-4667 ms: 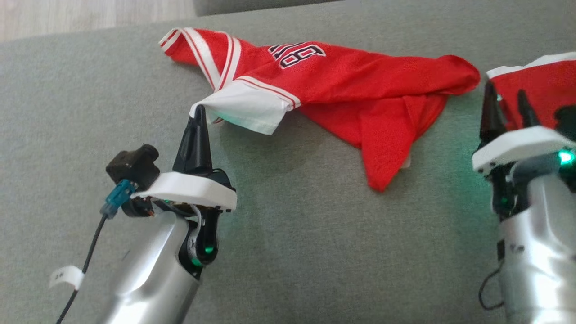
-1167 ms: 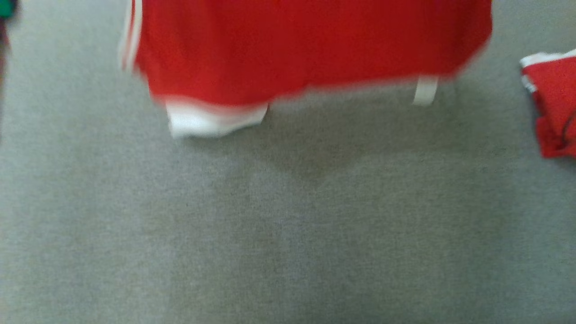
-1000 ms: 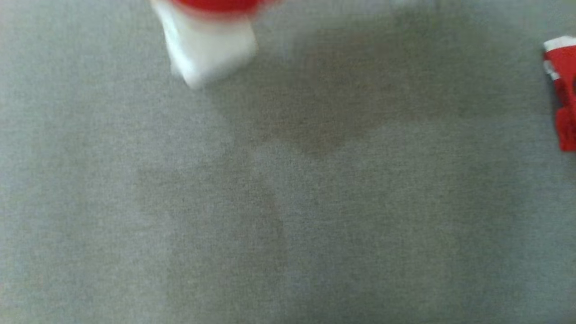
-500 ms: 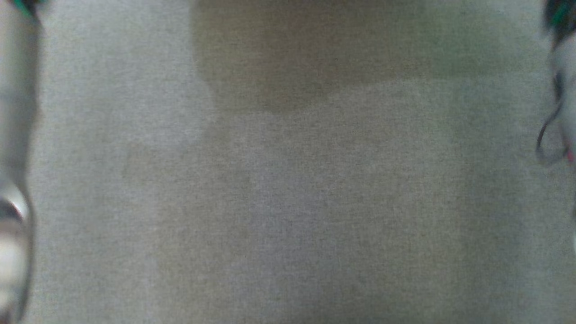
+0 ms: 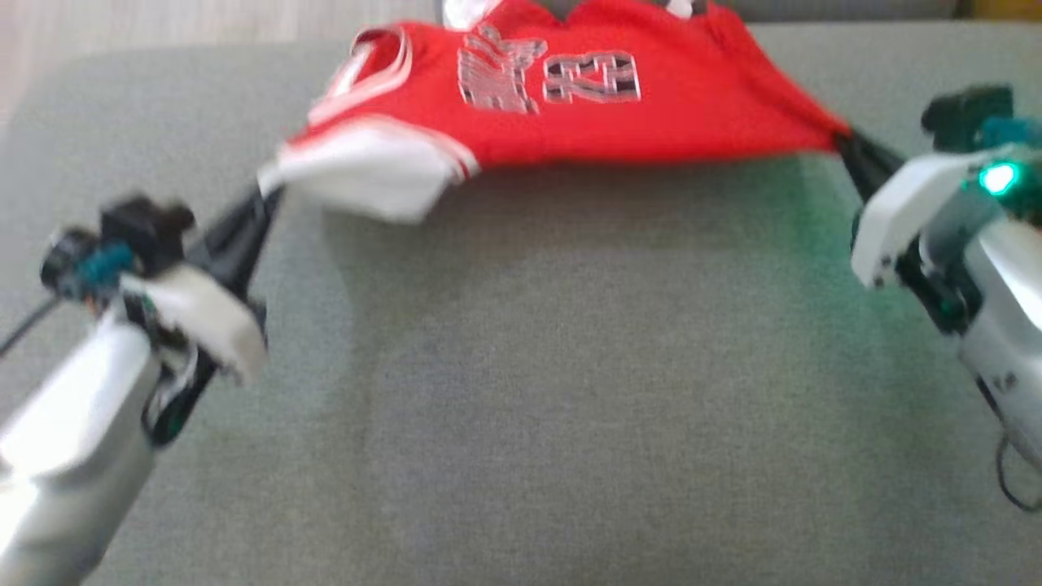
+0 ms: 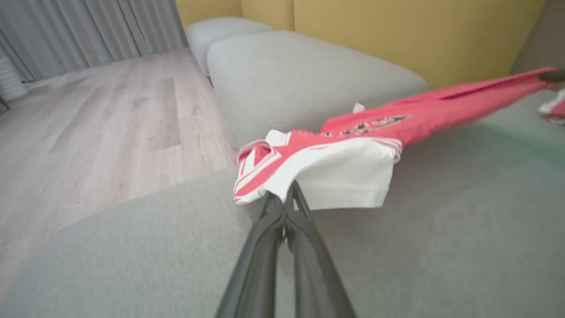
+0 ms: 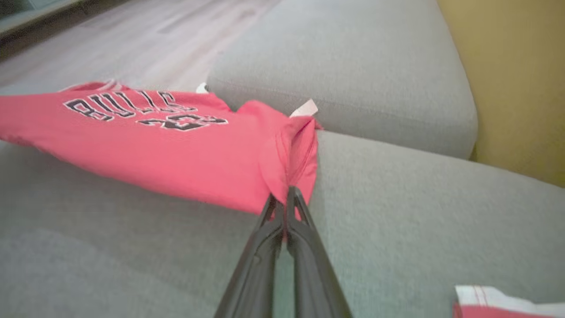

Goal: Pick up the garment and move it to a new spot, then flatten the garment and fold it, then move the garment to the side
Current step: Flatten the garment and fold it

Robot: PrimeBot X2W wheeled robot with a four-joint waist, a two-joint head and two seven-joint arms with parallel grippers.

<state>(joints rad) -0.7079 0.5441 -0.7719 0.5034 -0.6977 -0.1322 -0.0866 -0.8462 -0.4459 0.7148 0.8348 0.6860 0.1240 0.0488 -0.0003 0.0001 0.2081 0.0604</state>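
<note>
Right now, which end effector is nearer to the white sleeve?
Left. The left end effector pinches the jersey right at the white sleeve; the right end effector grips the far red corner, across the jersey.

The red garment [image 5: 651,122] hangs stretched between the two claws above a grey upholstered cushion [image 5: 570,391], sagging a little in the middle. The left claw [image 5: 267,195] pinches its white-trimmed corner at the left. The right claw [image 5: 842,145] pinches the red corner at the right. The printed number [image 5: 590,77] faces up. A green light [image 5: 1000,177] glows on the right wrist. Pale wooden floor [image 5: 163,20] shows at the upper left. The picture is slightly blurred.
</note>
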